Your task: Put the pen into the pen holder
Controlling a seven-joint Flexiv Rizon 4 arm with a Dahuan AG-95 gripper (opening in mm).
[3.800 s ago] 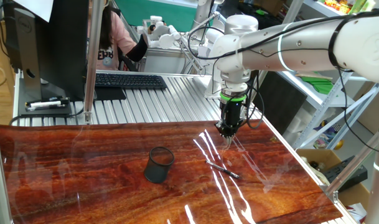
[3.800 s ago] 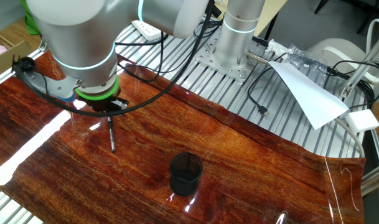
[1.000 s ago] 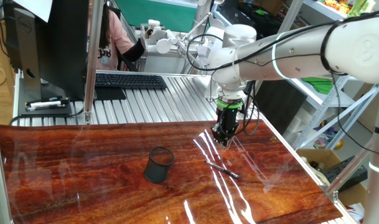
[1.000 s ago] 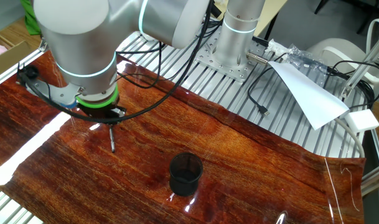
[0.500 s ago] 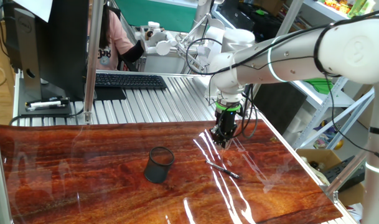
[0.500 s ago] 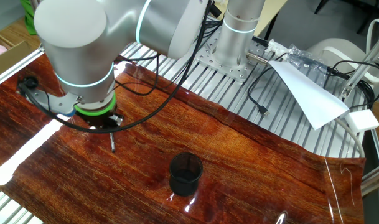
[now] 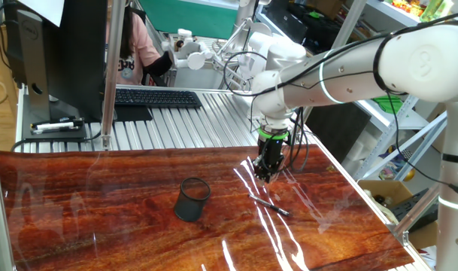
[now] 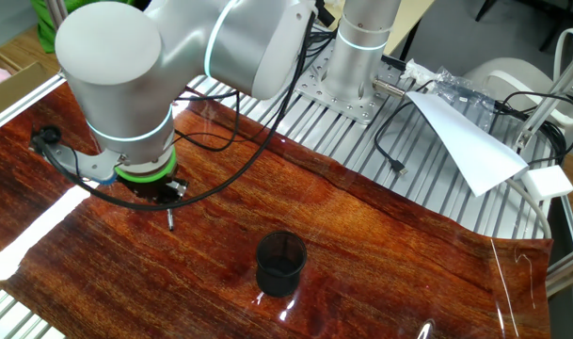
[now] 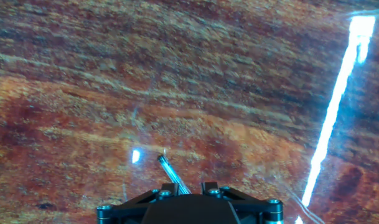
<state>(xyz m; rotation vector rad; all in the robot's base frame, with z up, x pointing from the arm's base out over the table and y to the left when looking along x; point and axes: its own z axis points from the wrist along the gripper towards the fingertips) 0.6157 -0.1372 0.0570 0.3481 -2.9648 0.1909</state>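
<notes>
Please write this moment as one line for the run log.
gripper: above pen, pointing down, nothing held | pen: flat on table | pen holder: upright, without pen

The glossy wooden counter [image 7: 101, 211] is a deep reddish-brown with darker streaky grain and bright white light glare. The small black wire-mesh cup [image 7: 192, 199] and thin black pen [image 7: 269, 205] look dark against it. The white-grey robot arm [image 7: 349, 60] has a bright green ring above its black fingers [image 7: 263, 170].
</notes>
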